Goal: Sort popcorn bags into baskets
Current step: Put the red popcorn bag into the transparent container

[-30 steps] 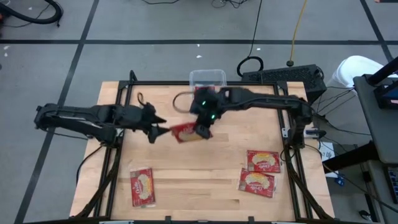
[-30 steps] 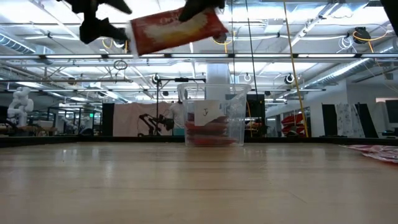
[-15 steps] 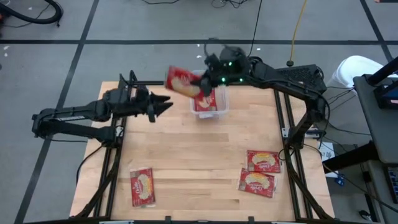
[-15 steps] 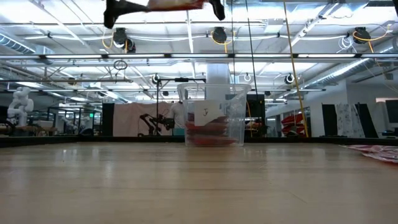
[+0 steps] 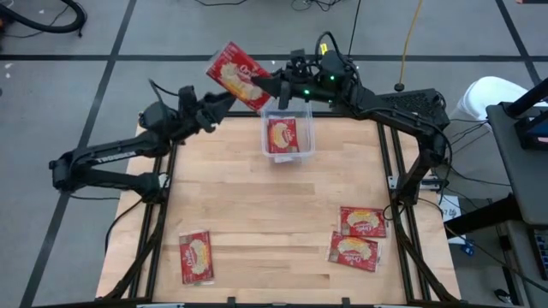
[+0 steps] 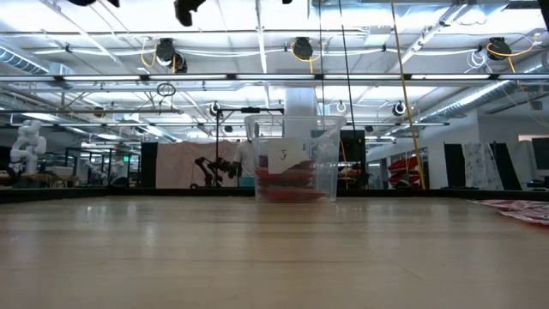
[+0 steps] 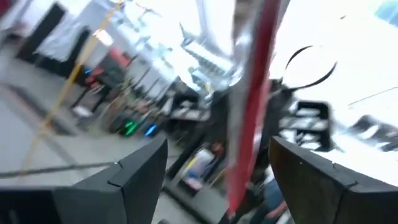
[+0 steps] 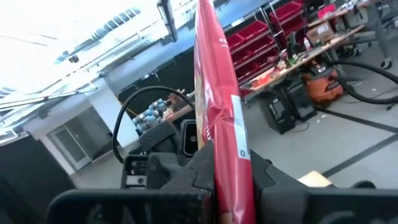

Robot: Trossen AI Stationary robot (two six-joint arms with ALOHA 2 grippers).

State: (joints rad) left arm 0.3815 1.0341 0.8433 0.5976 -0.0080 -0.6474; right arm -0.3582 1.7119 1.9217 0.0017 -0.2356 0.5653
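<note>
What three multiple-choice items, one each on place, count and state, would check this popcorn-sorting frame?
1. Where is the clear tub?
A. at the table's far edge, near the middle
B. at the near left corner
C. on the floor beside the table

2. How many popcorn bags lie flat on the bare table top?
A. one
B. three
C. six

3. What is the right gripper doing?
A. hanging open over the near edge
B. shut on a raised popcorn bag
C. resting inside the tub

Key: 1 A, the high view shows the tub at the far edge, a packet already in it. 2 B, one bag near left and two near right. 3 B, its wrist view shows the fingers pinching the bag, held high beside the tub; the left gripper stands open close by.
</note>
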